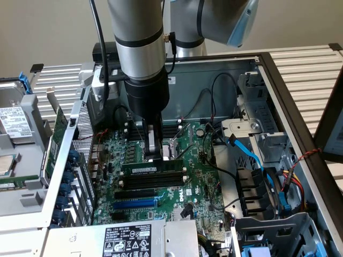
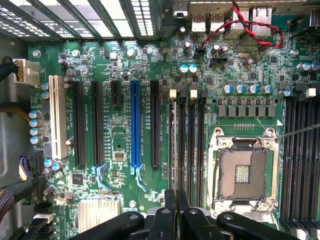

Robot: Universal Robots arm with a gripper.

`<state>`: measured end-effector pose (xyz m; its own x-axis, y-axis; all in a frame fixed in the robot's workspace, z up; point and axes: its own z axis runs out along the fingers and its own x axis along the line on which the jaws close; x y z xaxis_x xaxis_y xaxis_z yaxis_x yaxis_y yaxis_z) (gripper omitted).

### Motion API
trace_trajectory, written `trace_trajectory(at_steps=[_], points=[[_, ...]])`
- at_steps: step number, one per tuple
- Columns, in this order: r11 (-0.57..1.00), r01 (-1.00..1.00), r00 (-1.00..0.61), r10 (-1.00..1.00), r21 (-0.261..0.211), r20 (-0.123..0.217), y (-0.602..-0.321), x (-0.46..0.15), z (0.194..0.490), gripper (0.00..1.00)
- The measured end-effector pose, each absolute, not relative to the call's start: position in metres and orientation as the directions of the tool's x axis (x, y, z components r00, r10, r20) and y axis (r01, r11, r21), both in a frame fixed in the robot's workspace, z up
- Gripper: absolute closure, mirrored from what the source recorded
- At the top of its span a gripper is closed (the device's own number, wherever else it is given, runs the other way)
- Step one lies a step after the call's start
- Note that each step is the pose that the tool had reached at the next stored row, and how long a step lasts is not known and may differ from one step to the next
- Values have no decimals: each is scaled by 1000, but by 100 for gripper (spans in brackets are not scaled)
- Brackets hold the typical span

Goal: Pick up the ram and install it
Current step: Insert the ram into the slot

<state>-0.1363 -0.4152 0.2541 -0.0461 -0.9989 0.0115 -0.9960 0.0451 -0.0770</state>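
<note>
Inside an open tower case, a Universal Robots arm works over a motherboard. Past the long blue slot (image 1: 134,204) and the black slots beside it, the ram (image 1: 161,168) is held upright on edge above the memory slots just beside the processor socket (image 1: 172,145). Its pale label strip (image 1: 143,169) faces the camera, but the lettering is illegible. The pincer (image 1: 154,156) hangs straight over the stick's middle, on the socket's near side, with its tips at the stick's upper edge. In the wrist view the fingers (image 2: 169,215) are drawn narrow, almost together. They pinch the stick.

Seating appears to be the next step. It likely calls for a plumb, even push, with the stick square to its slot so that both white end clips catch.

Well away from the socket, at the exterior view's left, a drive's white sticker (image 1: 10,119) carries print too small to read. The power supply sticker (image 1: 127,240) offers small print as well as certification logos. A "DELL" mark (image 1: 185,198) shows on the board, on the blue slot's side of the socket.
</note>
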Motion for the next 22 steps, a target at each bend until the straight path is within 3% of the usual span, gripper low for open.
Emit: trace_trajectory(at_steps=[22], points=[[37,-998,-36,-999,-50,-4,-418,-130,253,87]])
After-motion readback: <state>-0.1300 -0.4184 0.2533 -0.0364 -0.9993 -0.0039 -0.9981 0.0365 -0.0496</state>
